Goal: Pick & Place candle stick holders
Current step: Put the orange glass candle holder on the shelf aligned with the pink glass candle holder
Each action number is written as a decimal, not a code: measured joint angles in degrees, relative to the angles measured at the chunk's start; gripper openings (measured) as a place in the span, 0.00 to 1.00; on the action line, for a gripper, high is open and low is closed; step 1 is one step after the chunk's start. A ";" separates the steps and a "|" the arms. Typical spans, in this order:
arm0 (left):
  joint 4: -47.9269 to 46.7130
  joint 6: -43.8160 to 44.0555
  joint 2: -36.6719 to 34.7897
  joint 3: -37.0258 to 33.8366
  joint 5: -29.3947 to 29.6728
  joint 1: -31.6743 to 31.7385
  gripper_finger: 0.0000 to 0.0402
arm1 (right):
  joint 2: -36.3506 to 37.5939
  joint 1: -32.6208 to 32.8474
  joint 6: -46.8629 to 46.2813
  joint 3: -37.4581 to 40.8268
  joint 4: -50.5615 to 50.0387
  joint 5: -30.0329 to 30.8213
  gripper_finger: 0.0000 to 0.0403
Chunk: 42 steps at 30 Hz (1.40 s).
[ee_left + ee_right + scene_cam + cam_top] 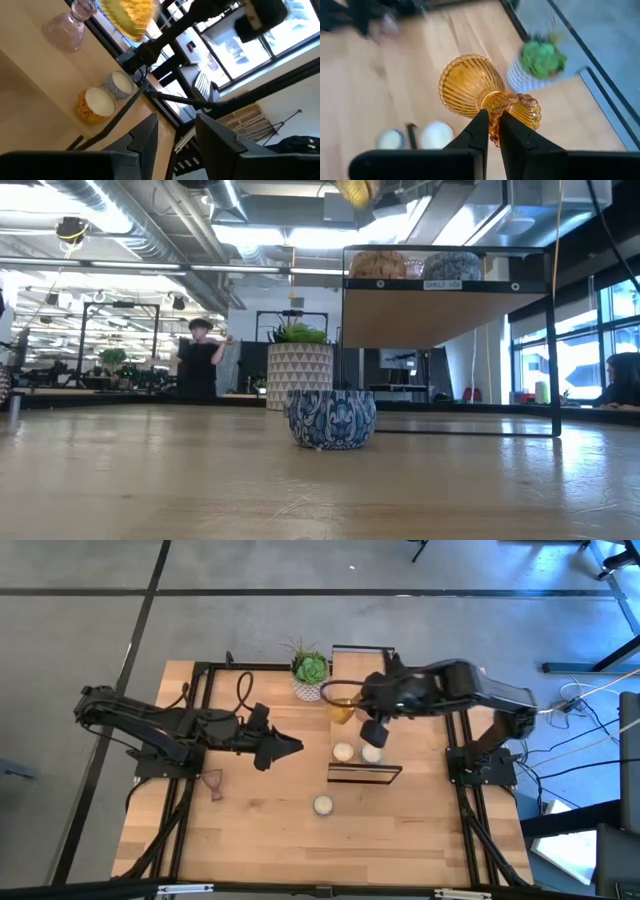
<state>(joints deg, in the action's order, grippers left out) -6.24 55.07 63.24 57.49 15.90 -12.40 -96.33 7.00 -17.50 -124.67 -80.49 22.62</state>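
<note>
My right gripper [352,705] is shut on the amber ribbed glass holder [485,95] and holds it high above the table's far middle, next to the plant. The holder also shows at the top of the low view [355,190]. One pale pink holder [213,783] lies on the table at the left, beside my left arm. Another pink holder [70,27] stands on the wood on its wide end, below the amber one. My left gripper [290,747] is open and empty above the table's middle left, pointing toward the right. My right gripper pinches the rim of the amber holder's smaller end between its two fingertips [480,125]. The holder is lifted clear of the table and lies on its side in the hold.
A green plant in a white patterned pot [310,670] stands at the far middle. A black-framed wooden shelf [450,290] stands right of centre with two round jars on it. A blue patterned candle jar [332,418] stands near the table's front; a person stands beyond the table.
</note>
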 joint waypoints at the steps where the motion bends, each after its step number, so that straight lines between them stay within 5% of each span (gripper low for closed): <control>1: 0.01 0.24 0.26 0.00 0.29 -0.30 0.32 | -1.41 -0.46 0.14 -1.50 -2.14 0.03 0.08; 6: 0.41 0.33 1.50 0.00 1.34 -1.49 0.32 | -6.47 -1.85 3.44 -5.24 -9.52 0.15 0.08; 42: 1.76 6.95 4.31 -0.02 0.73 -1.87 0.32 | -17.62 -10.36 18.43 -5.10 -9.49 4.12 0.08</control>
<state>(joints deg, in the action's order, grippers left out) -4.48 62.02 67.55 57.47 16.62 -14.26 -113.95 -3.37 0.93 -129.77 -89.98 26.74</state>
